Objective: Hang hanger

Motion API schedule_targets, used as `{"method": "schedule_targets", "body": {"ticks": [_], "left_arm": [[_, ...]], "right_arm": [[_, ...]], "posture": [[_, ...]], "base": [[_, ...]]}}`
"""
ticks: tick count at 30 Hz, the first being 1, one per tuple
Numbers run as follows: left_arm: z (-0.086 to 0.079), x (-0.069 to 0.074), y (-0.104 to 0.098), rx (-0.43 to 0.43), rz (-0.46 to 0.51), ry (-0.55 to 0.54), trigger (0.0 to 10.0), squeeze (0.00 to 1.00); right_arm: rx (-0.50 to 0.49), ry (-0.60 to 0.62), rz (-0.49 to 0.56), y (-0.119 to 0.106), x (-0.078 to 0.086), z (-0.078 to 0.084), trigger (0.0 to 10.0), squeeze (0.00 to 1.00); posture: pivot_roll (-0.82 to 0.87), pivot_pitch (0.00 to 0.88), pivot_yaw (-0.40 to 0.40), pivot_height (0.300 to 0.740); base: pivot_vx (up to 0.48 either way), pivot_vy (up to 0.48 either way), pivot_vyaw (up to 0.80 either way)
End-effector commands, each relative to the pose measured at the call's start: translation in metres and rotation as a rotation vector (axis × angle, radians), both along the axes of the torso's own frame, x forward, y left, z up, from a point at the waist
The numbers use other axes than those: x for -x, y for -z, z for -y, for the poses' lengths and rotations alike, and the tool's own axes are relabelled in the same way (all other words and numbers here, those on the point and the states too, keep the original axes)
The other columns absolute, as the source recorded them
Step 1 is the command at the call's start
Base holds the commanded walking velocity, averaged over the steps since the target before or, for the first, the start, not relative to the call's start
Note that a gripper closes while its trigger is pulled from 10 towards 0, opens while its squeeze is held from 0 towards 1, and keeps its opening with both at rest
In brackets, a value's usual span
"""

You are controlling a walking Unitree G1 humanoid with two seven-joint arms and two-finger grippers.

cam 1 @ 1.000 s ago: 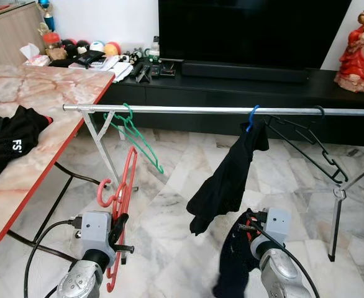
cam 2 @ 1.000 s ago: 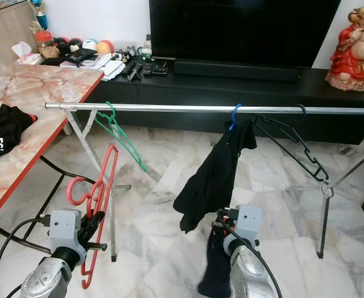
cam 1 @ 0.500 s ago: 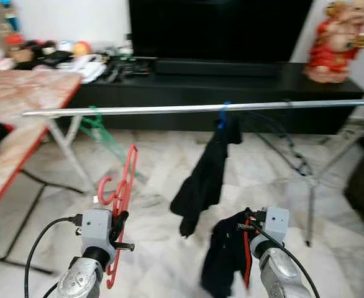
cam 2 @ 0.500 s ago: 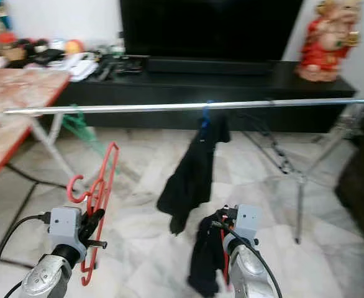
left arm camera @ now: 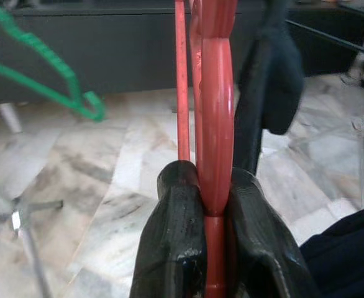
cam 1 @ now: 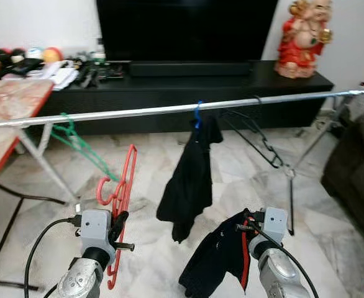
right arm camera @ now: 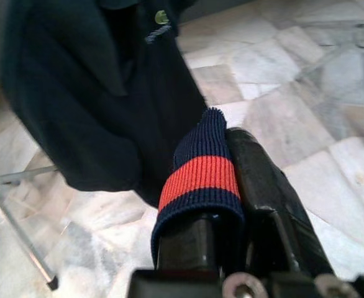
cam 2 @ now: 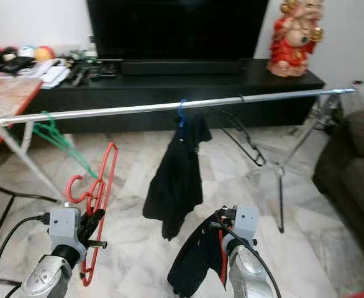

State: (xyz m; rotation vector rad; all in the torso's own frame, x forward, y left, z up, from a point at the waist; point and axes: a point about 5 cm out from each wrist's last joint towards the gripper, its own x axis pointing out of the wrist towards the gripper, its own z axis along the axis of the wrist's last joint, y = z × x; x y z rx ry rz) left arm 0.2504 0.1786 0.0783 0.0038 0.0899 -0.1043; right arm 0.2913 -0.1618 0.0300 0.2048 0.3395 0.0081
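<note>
Fingers of the left tool (left arm camera: 216, 248) were seen clamped on the red hanger (cam 1: 121, 205), held upright low at the left. The right tool (right arm camera: 232, 205) was closed on a dark garment (cam 1: 216, 261), whose navy cuff with a red band was pinched between its fingers. Compared with a second before, the whole view had been swung rightward: the marble-topped counter (cam 1: 8, 118) was pushed to the left edge, and a dark sofa (cam 1: 356, 167) and the rail's right end had been brought in. Both loads were kept low, well beneath the silver rail (cam 1: 169, 110), so hanging was judged not yet begun. On the rail a black garment (cam 1: 188, 180) on a blue hook, a green hanger (cam 1: 76, 146) and a black hanger (cam 1: 256, 139) were seen. Beyond, a television (cam 1: 185, 28) and a red figurine (cam 1: 303, 31) were noted. No legible writing was made out.
</note>
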Motion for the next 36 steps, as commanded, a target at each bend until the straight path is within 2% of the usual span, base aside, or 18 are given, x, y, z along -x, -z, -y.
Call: {"method": "schedule_targets", "body": {"ticks": [1,4,9,19,29,31,36], "left_arm": [[0.0007,-0.0017,-0.0047,-0.027,0.028,0.013,10.0,0.0],[0.0017,-0.0011,-0.0045,-0.008,0.027,0.017,10.0,0.0],[-0.0008,-0.0007,-0.0044,0.02,0.024,0.003,10.0,0.0],[-0.0053,-0.0006,-0.0039,0.01,0.02,0.001,10.0,0.0],[-0.0065,-0.0003,-0.0048,0.04,0.026,-0.009,10.0,0.0],[-0.0069,-0.0003,-0.0027,0.05,0.002,-0.02,10.0,0.0],[-0.0068,-0.0006,-0.0025,0.05,0.001,-0.02,10.0,0.0]], "right_arm": [[0.003,0.001,0.007,-0.0025,-0.0019,0.0012,10.0,0.0],[0.003,0.001,0.007,-0.0023,-0.0017,0.0012,10.0,0.0],[0.001,0.002,0.007,-0.0024,-0.0019,0.001,10.0,0.0],[-0.002,0.004,0.017,-0.0033,-0.0025,0.0009,10.0,0.0],[0.001,0.011,0.019,-0.0035,-0.0031,0.0023,10.0,0.0],[0.002,0.01,0.019,-0.0036,-0.0034,0.0021,10.0,0.0],[0.0,0.01,0.02,-0.0039,-0.0037,0.0021,10.0,0.0]], "posture": [[0.07,0.039,-0.011,0.74],[0.07,0.039,-0.011,0.74],[0.07,0.04,-0.01,0.74],[0.07,0.039,-0.01,0.74],[0.08,0.041,-0.015,0.74],[0.08,0.041,-0.015,0.74],[0.07,0.041,-0.016,0.74]], "base": [[0.0,-0.446,-0.8],[0.0,-0.439,-0.8],[0.0,0.0,-0.8],[0.0,0.0,0.0],[0.0,0.0,0.0],[0.0,0.0,0.0],[0.0,0.423,0.0]]}}
